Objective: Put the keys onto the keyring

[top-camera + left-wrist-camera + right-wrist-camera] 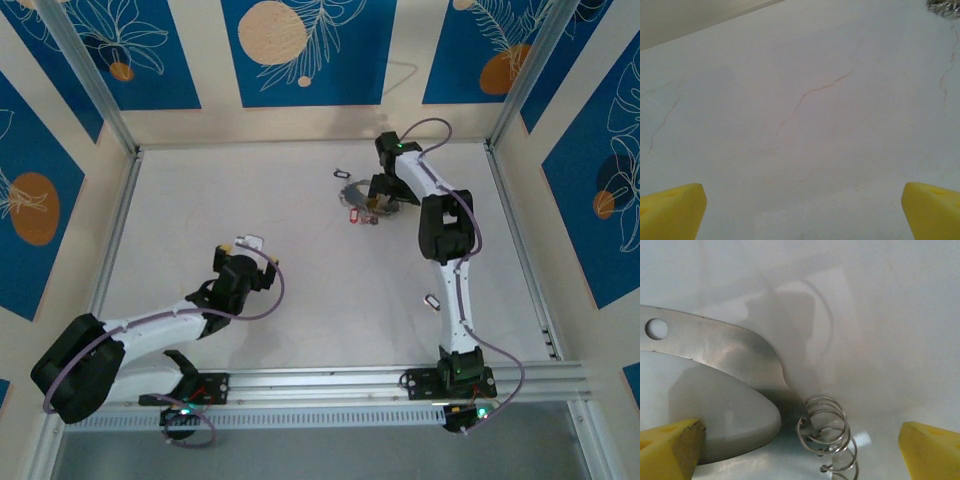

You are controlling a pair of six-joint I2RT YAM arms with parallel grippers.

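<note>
Keyring [351, 190] at 1 o'clock on table [300, 320], keys [352, 216] fringing its 6. Right gripper [378, 195] spread wide, just beside at 3; left gripper [247, 246] released, 8 o'clock. Step, likely: ring grasp setup. Next: precise pinch on thin wire.

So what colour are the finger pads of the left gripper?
Yellow. The left gripper's pads show best in the left wrist view.

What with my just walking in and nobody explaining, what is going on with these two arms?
The right gripper is down at the keyring on the far side of the table, jaws open, nothing held. The left gripper hovers open over the table. One tagged key lies apart beside the right arm, not yet on the ring.
</note>
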